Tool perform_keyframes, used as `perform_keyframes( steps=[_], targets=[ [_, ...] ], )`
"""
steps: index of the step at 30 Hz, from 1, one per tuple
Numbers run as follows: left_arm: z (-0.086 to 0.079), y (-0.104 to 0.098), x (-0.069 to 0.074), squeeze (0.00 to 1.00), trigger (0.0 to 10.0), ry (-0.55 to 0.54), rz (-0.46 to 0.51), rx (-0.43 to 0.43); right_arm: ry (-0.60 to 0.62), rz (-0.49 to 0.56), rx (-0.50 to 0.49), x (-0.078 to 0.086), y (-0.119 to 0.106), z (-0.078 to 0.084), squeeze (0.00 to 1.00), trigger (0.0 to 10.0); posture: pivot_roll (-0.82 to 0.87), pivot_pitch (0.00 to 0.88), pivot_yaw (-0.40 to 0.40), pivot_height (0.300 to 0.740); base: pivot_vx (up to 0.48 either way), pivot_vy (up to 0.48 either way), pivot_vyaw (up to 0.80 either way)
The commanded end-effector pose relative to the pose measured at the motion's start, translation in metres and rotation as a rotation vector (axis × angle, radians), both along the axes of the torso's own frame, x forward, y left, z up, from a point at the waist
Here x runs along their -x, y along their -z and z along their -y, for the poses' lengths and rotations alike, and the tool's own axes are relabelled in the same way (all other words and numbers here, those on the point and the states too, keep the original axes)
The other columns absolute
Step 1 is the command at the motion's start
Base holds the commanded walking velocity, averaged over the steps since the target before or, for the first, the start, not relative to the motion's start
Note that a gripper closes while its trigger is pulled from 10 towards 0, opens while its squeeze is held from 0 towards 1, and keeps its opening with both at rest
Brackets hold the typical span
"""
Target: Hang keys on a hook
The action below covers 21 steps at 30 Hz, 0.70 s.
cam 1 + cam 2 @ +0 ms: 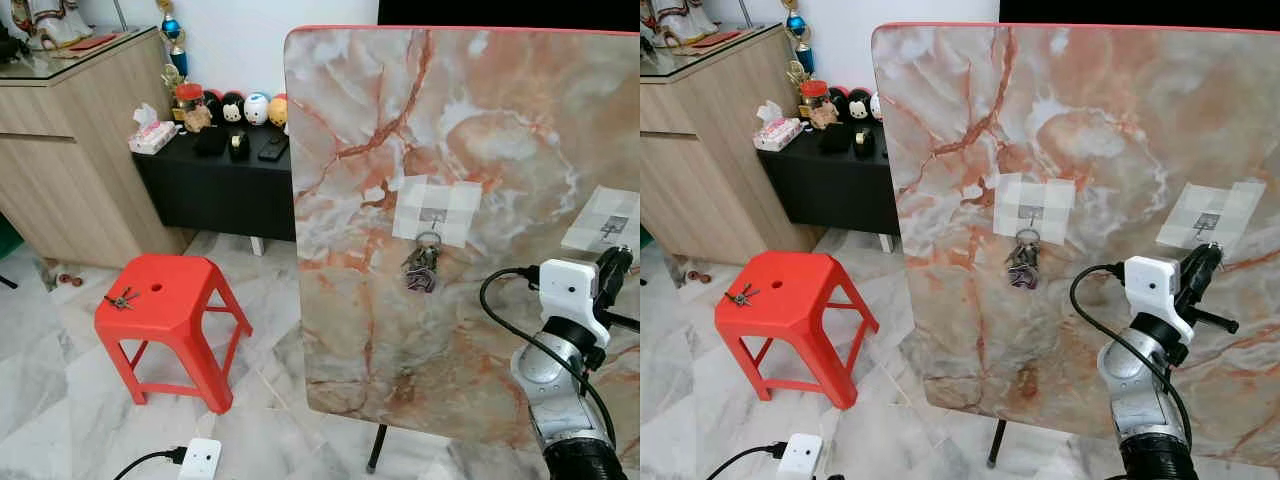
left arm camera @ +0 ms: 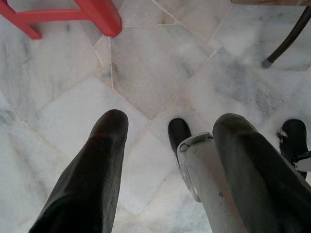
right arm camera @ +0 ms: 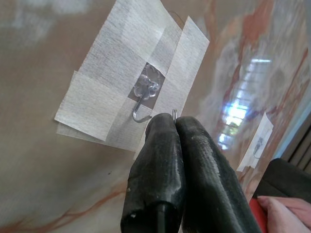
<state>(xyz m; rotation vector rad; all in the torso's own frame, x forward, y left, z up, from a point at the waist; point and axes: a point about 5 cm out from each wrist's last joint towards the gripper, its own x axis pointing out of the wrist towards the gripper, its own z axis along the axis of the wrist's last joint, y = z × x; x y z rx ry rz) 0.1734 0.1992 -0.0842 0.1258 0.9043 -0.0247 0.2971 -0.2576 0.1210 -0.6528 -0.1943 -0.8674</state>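
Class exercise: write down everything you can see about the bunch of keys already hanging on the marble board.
The bunch of keys hangs from a small metal hook taped onto the upright marble-patterned board with pale tape strips. A round silver ring at its top loops over the hook; several dark and silvery keys dangle below in a tight cluster against the board. Nothing else touches it. The right gripper works at another hook.

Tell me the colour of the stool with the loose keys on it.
The stool is bright red, clearest in the left eye view.
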Motion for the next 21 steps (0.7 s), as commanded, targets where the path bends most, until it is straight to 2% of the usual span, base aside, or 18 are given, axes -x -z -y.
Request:
perform_keyframes(
  steps=[1,13,21],
  targets=[
    [0.0004,0.0,-0.0002,0.0,10.0,0.004,0.0,-0.002,-0.001,0.006,0.016,-0.0028,-0.0053,0.0004,0.0,10.0,0.01,0.0,0.013,0.74,0.0,0.0,0.0],
    [0.0019,-0.0002,-0.0011,0.0,10.0,0.004,0.004,0.001,0.034,-0.082,0.036,-0.0013,0.0034,0.004,0.0,10.0,0.01,0.0,0.012,0.74,0.0,0.0,0.0],
    [0.0017,0.0,-0.0006,0.0,10.0,0.002,0.002,0.002,0.037,-0.088,0.056,-0.002,0.0019,0.0038,0.0,10.0,0.02,0.0,0.011,0.74,0.0,0.0,0.0]
  ],
)
